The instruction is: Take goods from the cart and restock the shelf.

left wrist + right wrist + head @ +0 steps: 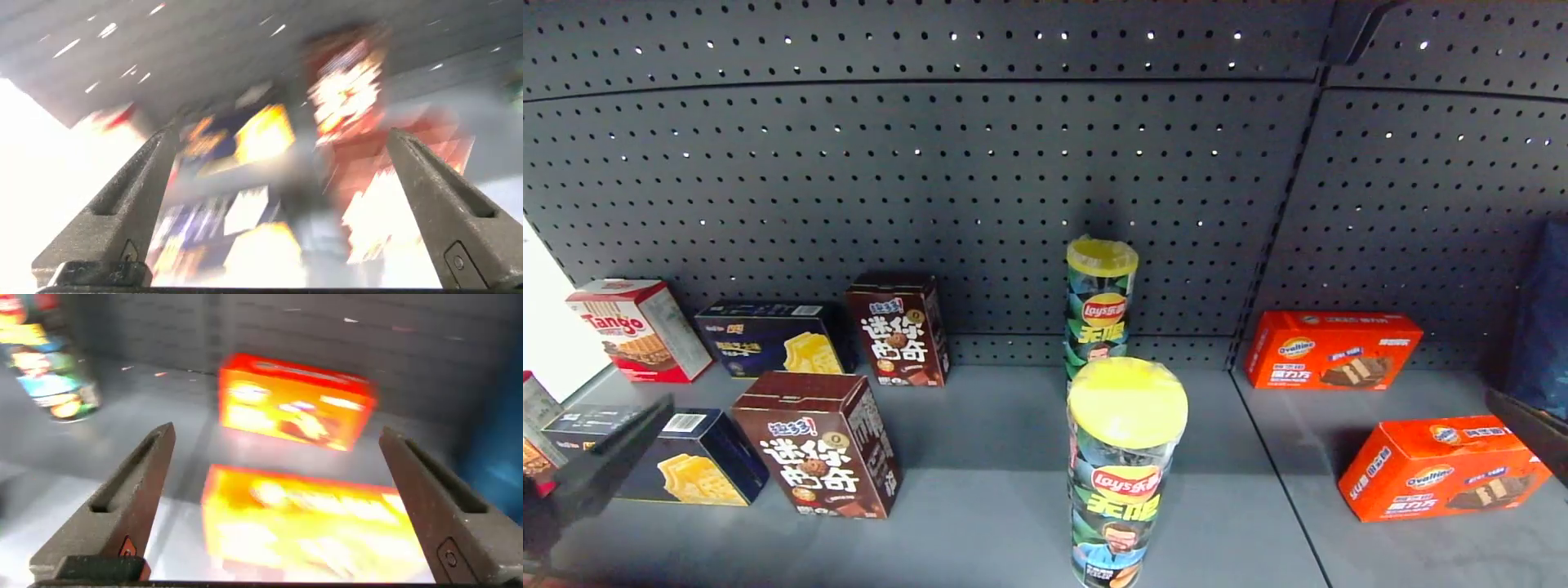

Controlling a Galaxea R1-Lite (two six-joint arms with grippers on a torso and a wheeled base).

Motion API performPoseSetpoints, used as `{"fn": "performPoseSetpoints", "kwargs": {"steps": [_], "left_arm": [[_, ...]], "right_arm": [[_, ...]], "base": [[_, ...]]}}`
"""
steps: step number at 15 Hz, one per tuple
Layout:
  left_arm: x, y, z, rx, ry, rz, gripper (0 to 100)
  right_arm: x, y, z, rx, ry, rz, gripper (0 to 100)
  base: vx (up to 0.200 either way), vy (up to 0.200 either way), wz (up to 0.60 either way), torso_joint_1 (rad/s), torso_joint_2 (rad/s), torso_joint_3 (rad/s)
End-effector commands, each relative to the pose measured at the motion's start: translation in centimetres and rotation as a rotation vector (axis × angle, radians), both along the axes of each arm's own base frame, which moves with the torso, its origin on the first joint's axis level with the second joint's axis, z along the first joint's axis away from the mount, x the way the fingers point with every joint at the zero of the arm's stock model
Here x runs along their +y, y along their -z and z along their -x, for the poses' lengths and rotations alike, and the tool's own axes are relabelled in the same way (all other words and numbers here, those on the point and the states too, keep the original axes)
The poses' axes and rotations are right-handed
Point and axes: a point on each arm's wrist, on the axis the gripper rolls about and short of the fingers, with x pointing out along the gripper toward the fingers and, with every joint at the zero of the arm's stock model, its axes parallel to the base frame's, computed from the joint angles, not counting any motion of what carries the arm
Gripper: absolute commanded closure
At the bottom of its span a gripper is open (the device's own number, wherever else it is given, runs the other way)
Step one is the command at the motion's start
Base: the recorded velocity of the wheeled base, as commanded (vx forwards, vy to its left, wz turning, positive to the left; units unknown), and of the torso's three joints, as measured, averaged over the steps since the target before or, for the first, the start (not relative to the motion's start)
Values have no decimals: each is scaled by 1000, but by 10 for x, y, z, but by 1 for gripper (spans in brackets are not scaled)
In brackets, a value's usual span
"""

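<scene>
Landmark: tall cylindrical chip can with yellow plastic lid point(1127, 482), upright at the front of the grey metal shelf point(996, 425); a matching rear can point(1101, 310) stands directly behind it.
Left of the can: two dark brown cardboard boxes point(825, 453), two navy boxes point(698, 465) and two red-and-white wafer boxes point(641, 328), all upright.
Right of the can: two orange cardboard boxes, rear point(1327, 349) and front point(1441, 469), lying flat with their long sides running along the shelf.
Left gripper point(282, 143): fingers spread wide, nothing between them; far left of the can, facing the navy and brown boxes.
Right gripper point(278, 433): also spread and empty; far right of the can, with the front orange box just ahead, its long side across the gap.
Judgement: both arms are free, so the next item has yet to be fetched; the bare floor on either side of the can looks fit for it.
</scene>
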Motion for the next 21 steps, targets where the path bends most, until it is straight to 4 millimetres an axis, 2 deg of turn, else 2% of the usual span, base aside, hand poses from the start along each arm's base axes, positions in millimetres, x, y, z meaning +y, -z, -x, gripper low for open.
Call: {"fn": "performPoseSetpoints", "kwargs": {"steps": [1, 4, 6, 7, 9, 10, 12, 13, 15, 17, 19, 21], "left_arm": [[12, 39, 56, -60, -127, 11, 0], [15, 56, 75, -2, -184, 1, 0], [17, 67, 82, 35, -227, -10, 0], [17, 70, 83, 39, -238, -12, 0], [18, 80, 85, 51, -261, -17, 0], [18, 82, 86, 51, -264, -18, 0], [18, 85, 89, 35, -262, -15, 0], [19, 91, 92, 23, -258, -12, 0], [19, 98, 97, -6, -244, -3, 0], [21, 112, 102, -43, -201, 12, 0], [21, 114, 102, -45, -194, 44, 0], [20, 124, 99, -23, -180, 61, 0]], "right_arm": [[-10, 21, 34, -61, 70, -14, 0], [-16, 53, 56, -64, 200, -17, 0], [-21, 82, 73, -62, 350, -12, 0], [-21, 88, 79, -66, 384, -14, 0], [-19, 115, 102, -38, 408, -31, 0], [-19, 121, 104, -8, 414, -40, 0], [-18, 121, 104, -20, 391, -61, 0], [-16, 121, 103, -10, 271, -67, 0], [-14, 121, 103, -7, 211, -59, 0], [-16, 121, 103, -6, 273, -66, 0], [-18, 122, 104, -13, 382, -71, 0], [-18, 121, 104, -9, 406, -32, 0]], "base": [[0, 0, 0, 0, 0, 0], [0, 0, 0, 0, 0, 0], [0, 0, 0, 0, 0, 0], [0, 0, 0, 0, 0, 0], [0, 0, 0, 0, 0, 0], [0, 0, 0, 0, 0, 0], [0, 0, 0, 0, 0, 0], [0, 0, 0, 0, 0, 0], [0, 0, 0, 0, 0, 0], [0, 0, 0, 0, 0, 0], [0, 0, 0, 0, 0, 0], [0, 0, 0, 0, 0, 0]]}}
